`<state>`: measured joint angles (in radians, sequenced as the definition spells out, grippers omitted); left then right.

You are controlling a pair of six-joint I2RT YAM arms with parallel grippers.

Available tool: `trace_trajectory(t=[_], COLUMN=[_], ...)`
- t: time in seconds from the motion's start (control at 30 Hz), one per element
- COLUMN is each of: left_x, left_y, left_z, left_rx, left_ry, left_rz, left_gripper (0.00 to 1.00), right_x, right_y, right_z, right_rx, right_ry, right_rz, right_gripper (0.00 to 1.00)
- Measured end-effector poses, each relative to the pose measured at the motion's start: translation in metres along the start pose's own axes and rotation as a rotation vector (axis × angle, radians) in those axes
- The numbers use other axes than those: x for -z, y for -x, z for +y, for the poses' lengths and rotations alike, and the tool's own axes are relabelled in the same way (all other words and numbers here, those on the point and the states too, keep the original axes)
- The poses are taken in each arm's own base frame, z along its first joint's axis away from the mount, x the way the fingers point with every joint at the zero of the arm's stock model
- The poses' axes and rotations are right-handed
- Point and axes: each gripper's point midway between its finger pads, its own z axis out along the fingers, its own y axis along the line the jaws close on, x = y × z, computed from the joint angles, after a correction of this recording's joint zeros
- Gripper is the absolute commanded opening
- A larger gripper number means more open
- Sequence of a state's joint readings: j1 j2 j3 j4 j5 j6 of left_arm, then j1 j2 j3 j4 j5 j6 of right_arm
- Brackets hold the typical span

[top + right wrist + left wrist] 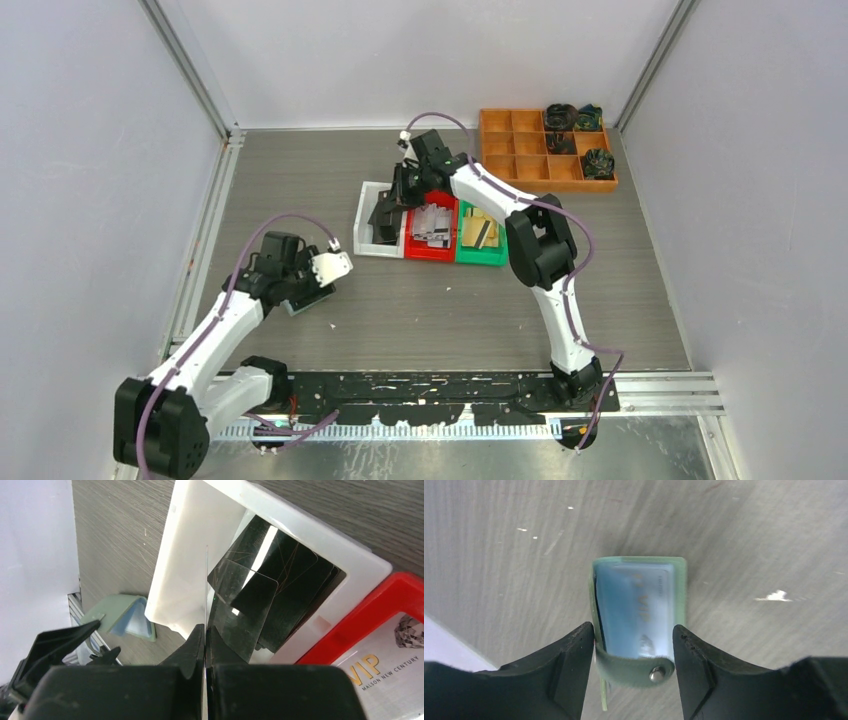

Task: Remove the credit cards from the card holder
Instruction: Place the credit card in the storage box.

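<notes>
Mint-green card holder [639,600] lies flat on the grey table [450,310], left side, well apart from the bins, with one pale card printed VIP showing through its clear pocket. Left gripper [633,627] hangs right over it, jaws spread and standing either side of the snap-strap end, not clamping. Right gripper [205,630] is far centre over the white bin [185,555], fingers pressed together on a thin card [206,590] seen edge-on, above the black cards [280,580] already in there. Red bin [400,595] beside it holds silvery VIP cards [380,675], green bin [480,255] holds gold ones. Risks: the holder is loose with nothing pinning it, so a tug on the last card would likely drag the whole wallet. The strap looks to cross the near end and could block the card. The pinched card sits close to the bin's left wall, so it may hit the rim and fall outside when let go.
</notes>
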<state>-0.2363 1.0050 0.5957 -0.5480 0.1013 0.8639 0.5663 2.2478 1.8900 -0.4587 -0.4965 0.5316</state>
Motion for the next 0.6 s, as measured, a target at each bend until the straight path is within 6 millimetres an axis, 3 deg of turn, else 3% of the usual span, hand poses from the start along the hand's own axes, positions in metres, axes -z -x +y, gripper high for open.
trace_trajectory(t=[0.17,0.33,0.43,0.6], left_x=[0.015,0.011,0.004,0.002], left_y=[-0.002,-0.016,-0.023,-0.021], left_z=[-0.029,-0.06,-0.071,-0.076], left_rx=[0.044,0.067,0.092,0.151], left_ry=[-0.09,-0.229,-0.296,-0.341], left_rz=[-0.012,0.04,0.084,0.104], left_gripper=[0.57,0.56,0.58,0.66], right_x=[-0.001,0.002,0.004,0.014], right_y=[-0.003,0.002,0.002,0.007], right_z=[-0.006,-0.011,-0.017,-0.018], right_rx=[-0.005,0.018,0.039,0.081], right_ry=[-0.033,-0.077,-0.112,-0.147], right_rz=[0.01,-0.001,-0.003,-0.025], right_gripper=[0.07,0.15,0.27,0.33])
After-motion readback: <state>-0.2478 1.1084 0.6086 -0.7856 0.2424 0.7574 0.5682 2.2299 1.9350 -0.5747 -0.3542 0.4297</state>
